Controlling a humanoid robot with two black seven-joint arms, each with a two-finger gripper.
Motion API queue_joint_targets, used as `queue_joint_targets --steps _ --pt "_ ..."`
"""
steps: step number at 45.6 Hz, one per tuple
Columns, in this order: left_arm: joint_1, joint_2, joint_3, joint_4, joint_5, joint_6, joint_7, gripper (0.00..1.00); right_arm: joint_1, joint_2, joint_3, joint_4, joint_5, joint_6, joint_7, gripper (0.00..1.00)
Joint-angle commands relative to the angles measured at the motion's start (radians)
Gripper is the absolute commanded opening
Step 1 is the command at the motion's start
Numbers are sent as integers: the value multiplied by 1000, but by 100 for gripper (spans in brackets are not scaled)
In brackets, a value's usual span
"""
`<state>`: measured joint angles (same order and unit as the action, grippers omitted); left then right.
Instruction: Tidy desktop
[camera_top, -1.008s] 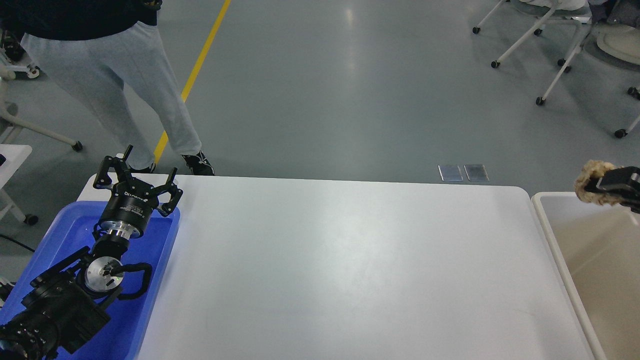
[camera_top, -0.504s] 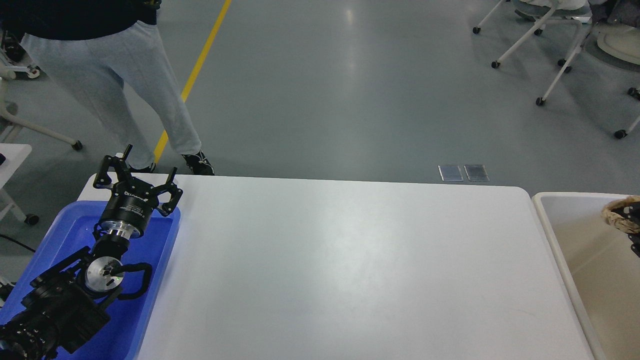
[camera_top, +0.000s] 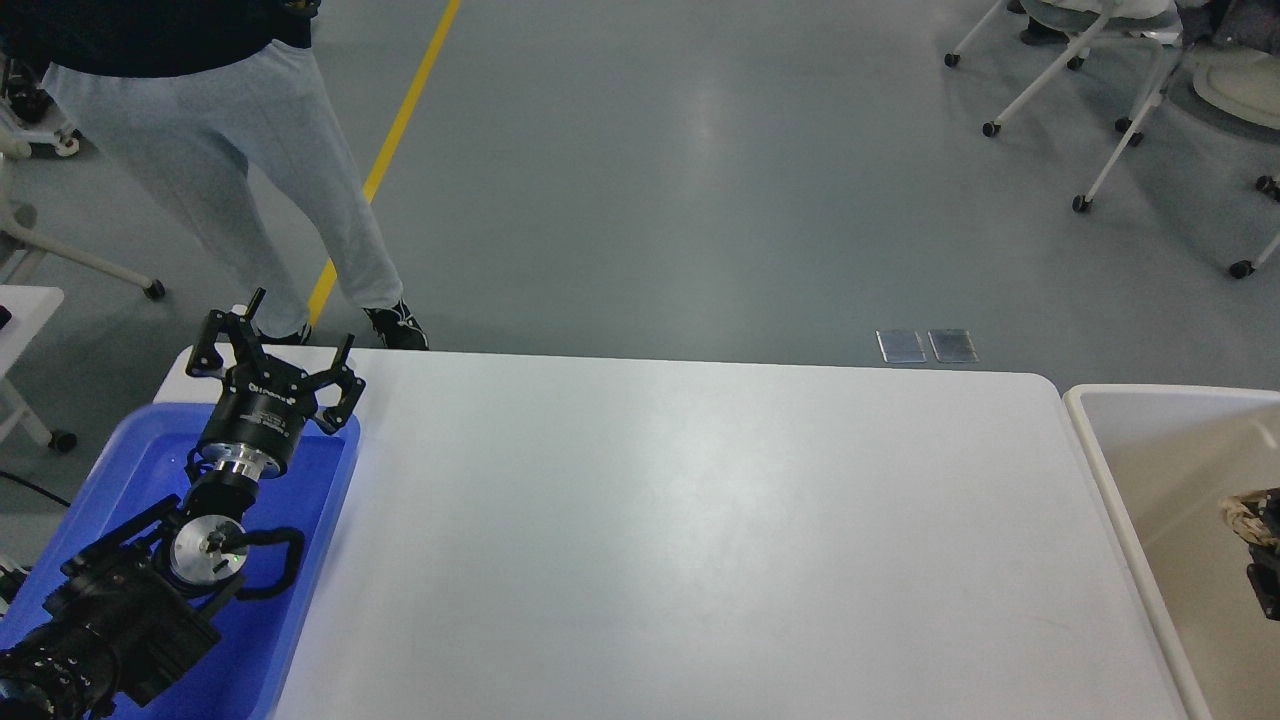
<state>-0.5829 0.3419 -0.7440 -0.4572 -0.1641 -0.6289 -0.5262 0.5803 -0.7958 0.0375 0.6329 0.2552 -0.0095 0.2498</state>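
Your white desk (camera_top: 700, 540) fills the middle of the head view, between the blue tray (camera_top: 290, 640) on its left end and the beige bin (camera_top: 1120, 470) just beside its right edge. Your left pincer (camera_top: 285, 335) hangs over the tray's far corner, fingers spread wide and holding nothing. At the right edge, over the bin, only a dark sliver of your right pincer (camera_top: 1264, 590) shows beside a tan woven thing (camera_top: 1245, 517); its grip can't be told
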Motion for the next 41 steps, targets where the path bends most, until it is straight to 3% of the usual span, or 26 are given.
queue_joint_targets --steps 1,11,22,38,41 --pt "0 0 0 0 0 0 0 100 -54 222 76 -346 30 -14 -9 0" --pt "0 0 0 0 0 0 0 100 -43 389 82 -608 25 -12 -17 0" --pt "0 0 0 0 0 0 0 100 -20 402 81 -618 25 -63 -14 0" --pt "0 0 0 0 0 0 0 100 35 397 71 -618 16 -58 -15 0" --pt "0 0 0 0 0 0 0 100 35 400 67 -618 15 -61 -15 17"
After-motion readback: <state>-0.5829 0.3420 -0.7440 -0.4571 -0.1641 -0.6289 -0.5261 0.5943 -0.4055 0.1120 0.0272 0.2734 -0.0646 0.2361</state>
